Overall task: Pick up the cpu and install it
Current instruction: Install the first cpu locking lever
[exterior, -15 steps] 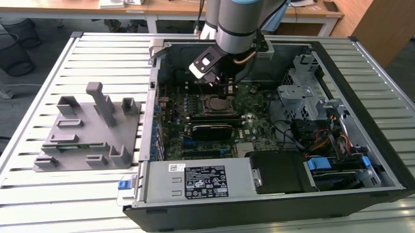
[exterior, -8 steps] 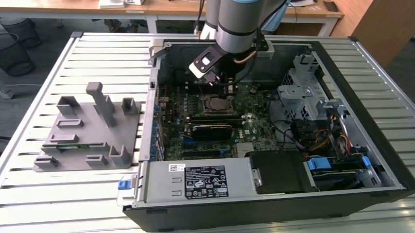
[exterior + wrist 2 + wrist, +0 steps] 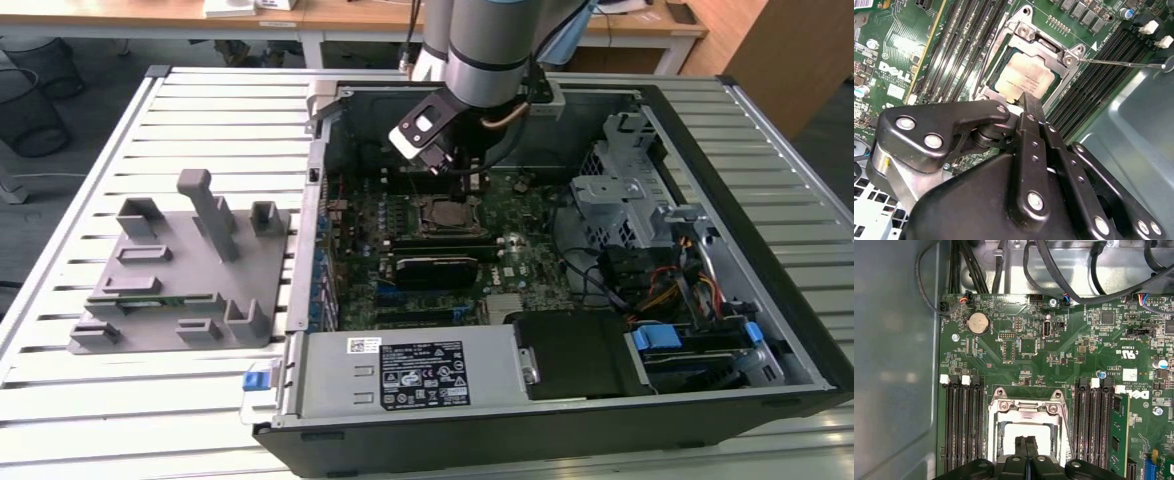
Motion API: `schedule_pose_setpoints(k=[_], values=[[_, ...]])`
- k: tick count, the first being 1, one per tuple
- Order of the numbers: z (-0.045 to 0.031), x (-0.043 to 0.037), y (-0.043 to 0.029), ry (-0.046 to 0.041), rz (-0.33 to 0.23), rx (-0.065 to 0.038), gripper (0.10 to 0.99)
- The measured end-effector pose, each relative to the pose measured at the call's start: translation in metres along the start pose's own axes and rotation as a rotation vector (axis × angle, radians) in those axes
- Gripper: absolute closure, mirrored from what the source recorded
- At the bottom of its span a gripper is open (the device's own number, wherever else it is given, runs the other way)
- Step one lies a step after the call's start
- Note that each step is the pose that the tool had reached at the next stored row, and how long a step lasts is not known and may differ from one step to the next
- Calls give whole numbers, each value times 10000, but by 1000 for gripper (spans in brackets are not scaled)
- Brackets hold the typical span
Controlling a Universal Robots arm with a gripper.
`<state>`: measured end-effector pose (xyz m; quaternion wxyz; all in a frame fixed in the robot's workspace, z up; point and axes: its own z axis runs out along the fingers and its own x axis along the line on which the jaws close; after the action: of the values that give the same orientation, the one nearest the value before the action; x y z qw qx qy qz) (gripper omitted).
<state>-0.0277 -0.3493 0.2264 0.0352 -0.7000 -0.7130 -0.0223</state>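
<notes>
We record the black gripper closed and empty, fingertips directly at one edge of the flat silvery square cpu lying in its metal-framed socket.

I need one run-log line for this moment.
end effector: shut, over cpu | cpu: lying inside socket frame

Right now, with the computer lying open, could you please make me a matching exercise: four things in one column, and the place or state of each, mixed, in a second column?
Things:
1. cpu
2. hand
3. coin battery
4. grey fixture

Places or states:
A. on the slatted table, outside the computer case
B. round, silvery, on the green board
C. lying within the socket frame
D. shut, tips above the cpu

Pairs: 1-C, 2-D, 3-B, 4-A
</notes>
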Motion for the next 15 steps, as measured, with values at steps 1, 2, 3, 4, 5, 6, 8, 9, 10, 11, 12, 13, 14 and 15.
schedule_pose_setpoints(k=[1,2,3,4,5,6,8,9,10,11,12,13,14,15], values=[[-6,1,0,0,0,0,976],[-11,1,0,1,0,0,976],[-18,2,0,1,0,-1,976],[-25,2,0,0,0,-1,976],[-33,3,-1,0,0,0,976],[-36,3,0,0,0,0,976],[-41,4,-1,2,0,-1,976],[-45,4,-1,1,0,-1,976],[-48,4,-1,0,0,0,976],[-51,4,-1,0,0,0,976],[-54,5,-1,0,0,-1,976],[-57,5,-1,0,0,0,976],[-60,5,-1,0,0,0,976],[-62,5,-1,0,0,0,976]])
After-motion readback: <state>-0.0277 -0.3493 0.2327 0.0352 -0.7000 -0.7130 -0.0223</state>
